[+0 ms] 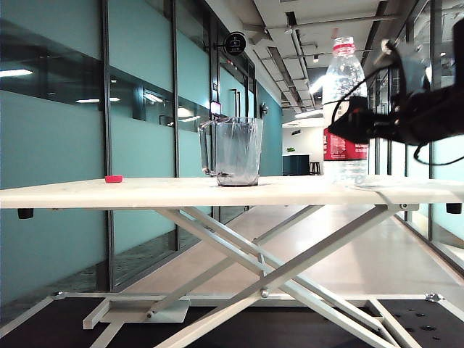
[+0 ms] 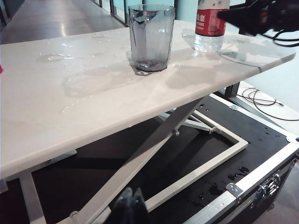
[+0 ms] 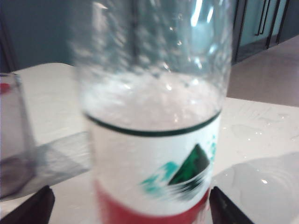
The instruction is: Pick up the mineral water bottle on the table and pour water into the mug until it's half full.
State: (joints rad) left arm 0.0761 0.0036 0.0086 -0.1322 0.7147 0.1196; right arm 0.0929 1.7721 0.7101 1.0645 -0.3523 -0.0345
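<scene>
Now, surface: we see a long white tabletop (image 1: 145, 193), wet with puddles, in a glass-walled corridor.
Bottle: tall clear plastic bottle with red label (image 1: 342, 109) stands right; clear greyish handled mug (image 1: 233, 151) mid-table.
Right gripper (image 3: 128, 205): level, fingers spread around the bottle, not clamped.
Left gripper (image 2: 131, 205): low at the near side, fingers together.

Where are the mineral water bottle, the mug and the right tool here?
mineral water bottle (image 1: 341, 80): exterior view, clear upper body.
mug (image 1: 238, 151): exterior view, middle of the wall.
right tool (image 3: 128, 204): right wrist view, midway between the open fingertips flanking the bottle.

Clear plastic bottle (image 3: 154, 116); see-through mug (image 1: 233, 151); glossy wet white table (image 2: 70, 107).
</scene>
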